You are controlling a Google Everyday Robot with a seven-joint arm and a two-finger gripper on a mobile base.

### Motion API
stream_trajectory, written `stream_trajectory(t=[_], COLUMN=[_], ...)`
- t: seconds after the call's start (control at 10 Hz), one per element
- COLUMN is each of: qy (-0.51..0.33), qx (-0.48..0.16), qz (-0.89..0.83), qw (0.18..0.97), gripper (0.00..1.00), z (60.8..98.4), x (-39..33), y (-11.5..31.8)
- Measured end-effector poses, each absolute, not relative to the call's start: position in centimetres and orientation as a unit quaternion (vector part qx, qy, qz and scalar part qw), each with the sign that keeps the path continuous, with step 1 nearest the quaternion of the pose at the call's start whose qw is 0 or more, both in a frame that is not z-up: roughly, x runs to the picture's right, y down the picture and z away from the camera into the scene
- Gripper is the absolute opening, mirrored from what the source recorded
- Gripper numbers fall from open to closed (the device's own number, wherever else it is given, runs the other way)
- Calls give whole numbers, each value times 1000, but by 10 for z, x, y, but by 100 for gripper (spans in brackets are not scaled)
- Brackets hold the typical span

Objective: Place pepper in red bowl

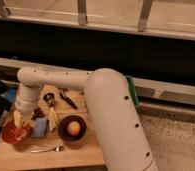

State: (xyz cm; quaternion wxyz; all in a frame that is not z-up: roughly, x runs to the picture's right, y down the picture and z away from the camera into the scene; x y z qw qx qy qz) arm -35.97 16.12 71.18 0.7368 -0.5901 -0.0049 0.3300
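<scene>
One arm reaches across the wooden counter (76,152) from the right and bends down at its far end, so that the hand (20,121) hangs directly over the red bowl (15,134) at the left edge. This position makes sense for the task: whatever the hand carries can fall straight into the bowl below it. The fingers are apart, though their pale tips overlap the bowl's rim and the space between them is hard to read. The pepper I cannot find with certainty; it may be between the fingers or already inside the bowl under the hand, where it has nearly the same colour as the bowl, so I judge only that it is somewhere at that spot. Just to the right of the hand lies a blue sponge-like block (39,127), and beside that a pale yellow banana-like thing (53,119). Further right of the hand stands the darker maroon bowl (72,129) with a round yellow-orange fruit (74,128) in it, which is not the target. Below and to the right of the hand a spoon (47,149) lies on the counter, and behind, well to the right of the hand, some dark utensils (67,98) rest near the arm. In my judgement the task is at its last step, the release over the bowl.
</scene>
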Motion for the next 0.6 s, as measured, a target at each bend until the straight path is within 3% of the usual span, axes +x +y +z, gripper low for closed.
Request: stream_trajectory(t=[0.3, 0.6], qy=[-5, -5], qx=[-593, -583], qz=[332, 341], qw=[733, 737], gripper=[63, 63], z=[716, 713], x=[-362, -358], y=[165, 159])
